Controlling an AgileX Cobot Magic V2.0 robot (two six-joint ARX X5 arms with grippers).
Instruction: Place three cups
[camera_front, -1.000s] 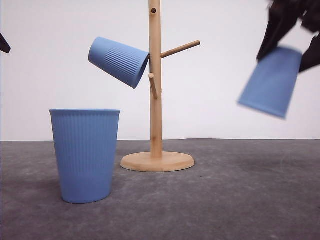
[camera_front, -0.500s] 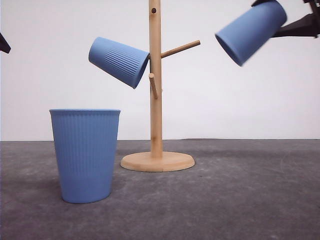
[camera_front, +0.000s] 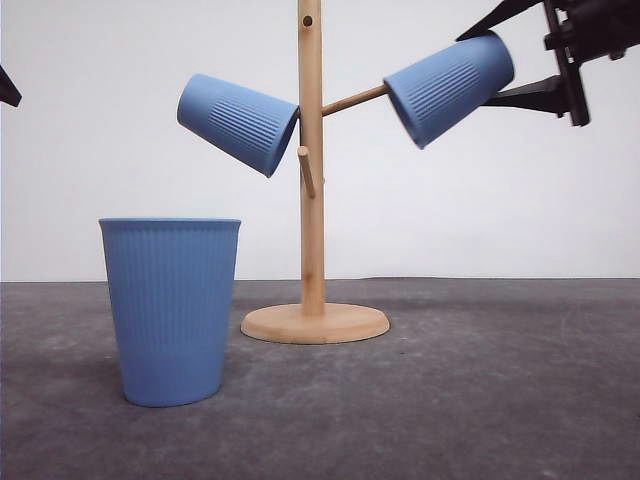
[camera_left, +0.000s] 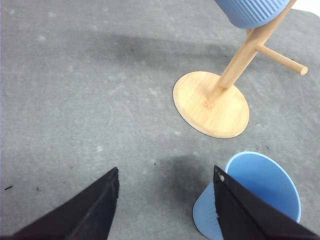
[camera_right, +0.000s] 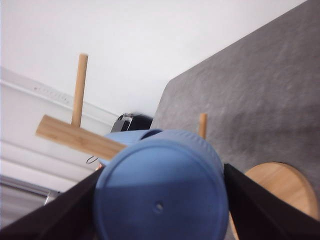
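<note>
1. Grey mat (camera_front: 480, 400) covering the table, white wall behind; running out of frame on the left, right and bottom in the front view.
2. Wooden stand (camera_front: 312, 200) sitting mid-table on a round base (camera_front: 315, 323); top of the post getting cropped by the frame edge.
3. Hung cup (camera_front: 238, 123) sitting tilted on the stand's left side, mouth toward the post; peg under it staying hidden inside the cup.
4. Carried cup (camera_front: 449, 87) tilting mouth-first at the upper right peg (camera_front: 358, 98), rim just reaching the peg tip; hard telling from the front view whether the tip is inside the mouth yet.
5. Right gripper (camera_front: 500, 68) clamping the carried cup near its flat bottom, fingers above and below it; rest of the arm getting cut off at the top right corner.
6. Right wrist view: cup bottom (camera_right: 160, 200) blocking most of the sightline, dark fingers (camera_right: 255, 210) pressing both sides; background blurring.
7. Standing cup (camera_front: 171, 308) resting upright on the mat, left of the stand and nearer the camera.
8. Left gripper (camera_left: 165, 200) hovering above the mat with fingers spread wide, gripping nothing; one finger overlapping the standing cup (camera_left: 260, 185) in the left wrist view, contact not resolving.
</note>
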